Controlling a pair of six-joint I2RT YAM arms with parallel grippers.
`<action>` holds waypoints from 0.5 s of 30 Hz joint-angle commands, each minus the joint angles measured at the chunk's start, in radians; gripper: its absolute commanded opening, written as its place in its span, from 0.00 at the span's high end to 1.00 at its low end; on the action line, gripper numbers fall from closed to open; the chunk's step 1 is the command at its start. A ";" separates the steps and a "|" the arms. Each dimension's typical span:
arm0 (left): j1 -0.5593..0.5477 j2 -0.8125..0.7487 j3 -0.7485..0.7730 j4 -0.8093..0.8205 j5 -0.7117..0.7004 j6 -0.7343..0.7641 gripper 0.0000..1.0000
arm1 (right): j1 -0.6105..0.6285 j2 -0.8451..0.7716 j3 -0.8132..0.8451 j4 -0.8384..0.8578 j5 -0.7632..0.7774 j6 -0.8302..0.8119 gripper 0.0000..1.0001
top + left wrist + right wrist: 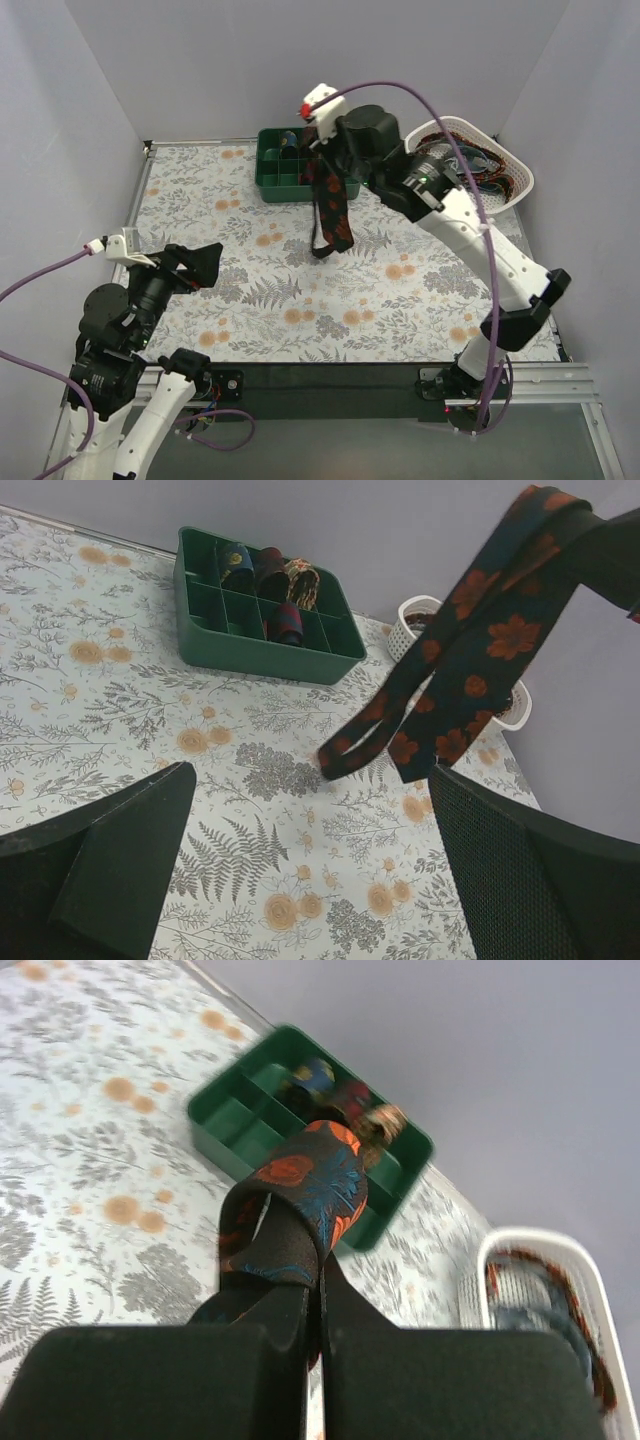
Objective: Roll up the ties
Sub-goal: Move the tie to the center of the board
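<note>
Right gripper: the right gripper [318,1295] is clenched on the held tie [332,215], with the fabric looped over its fingertips and pinched between the closed jaws.
Held tie: it is dark with orange-red flowers and touches of blue. It hangs doubled from the grip, both ends dangling above the table [250,290], at about 12 o'clock from the table's centre in the top view.
Tie against tray: the held tie hangs just in front of the green tray [275,185], on the tray's 5 o'clock side.
Left gripper: the left gripper [200,262] is released, its jaws spread wide with nothing between them. It is held high at about 9 o'clock of the table, well apart from the held tie.
Green tray: it is split into compartments and sits at the far edge at 12 o'clock. Several rolled ties [270,575] stand in its back row.
White basket: the white basket [510,165] sits at about 2 o'clock, beside the tray, with loose ties [530,1290] heaped inside.
Purple cable: the purple cable [440,110] arcs over the right arm.
</note>
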State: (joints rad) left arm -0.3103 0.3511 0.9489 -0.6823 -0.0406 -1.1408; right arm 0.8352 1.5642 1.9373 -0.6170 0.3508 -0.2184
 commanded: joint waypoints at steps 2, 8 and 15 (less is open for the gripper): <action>-0.007 0.005 0.048 -0.031 -0.007 0.003 0.04 | 0.137 0.172 0.216 0.014 0.031 -0.180 0.99; -0.006 0.052 0.080 -0.046 -0.038 -0.017 0.04 | 0.240 0.225 0.220 0.109 0.178 -0.360 0.99; -0.006 0.078 0.030 -0.036 -0.065 -0.089 0.05 | 0.242 0.007 -0.636 0.732 0.497 -0.843 0.99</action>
State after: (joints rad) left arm -0.3119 0.4099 0.9993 -0.7029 -0.0830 -1.1881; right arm 1.0870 1.6390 1.5669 -0.2817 0.6220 -0.7341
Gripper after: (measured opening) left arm 0.955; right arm 0.013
